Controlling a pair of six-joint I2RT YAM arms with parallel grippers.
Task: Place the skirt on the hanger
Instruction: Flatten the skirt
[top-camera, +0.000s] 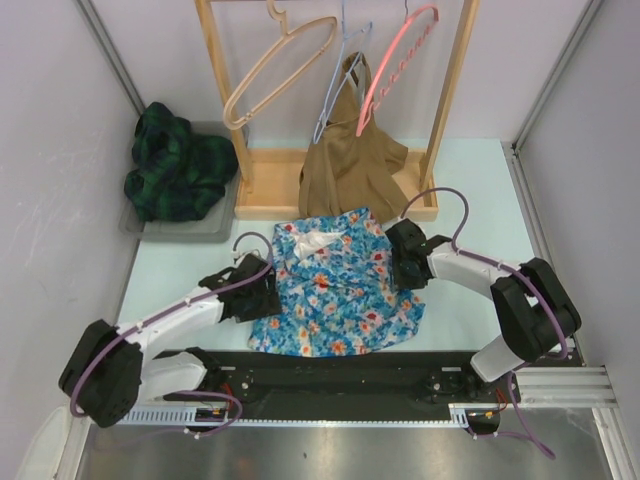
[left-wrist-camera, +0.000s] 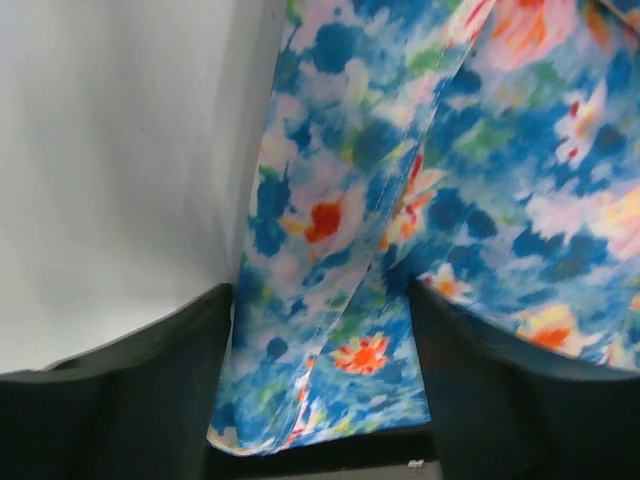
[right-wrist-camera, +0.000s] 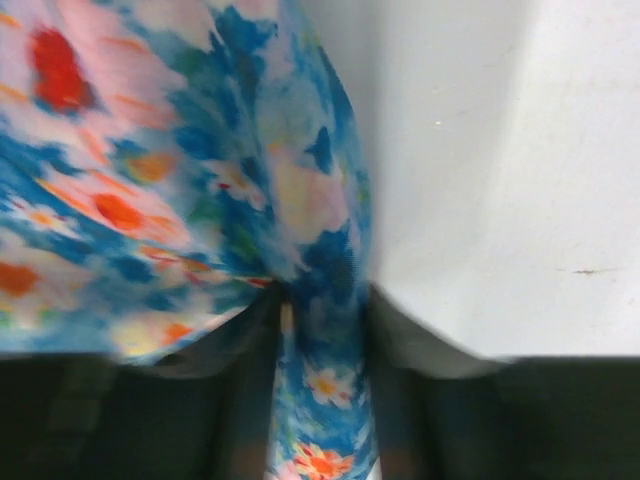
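Wooden rack (top-camera: 455, 100), 2 uprights on a flat base, stands at back-centre of pale table (top-camera: 470, 190); brown garment (top-camera: 350, 165) hangs inside it, lower part bunched on the base. Grey tray (top-camera: 195, 230) at back-left, just beside rack base, w/ dark green plaid garment (top-camera: 175, 165) heaped in it, covering most of it. Black strip (top-camera: 340, 375) runs along near edge of table, w/ metal rail (top-camera: 565, 382) at its right end; white walls (top-camera: 60, 150) on L, R & behind.

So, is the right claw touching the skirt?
Touching. The right wrist view shows the right claw closing on a fold of the skirt, with the fabric between its fingers.
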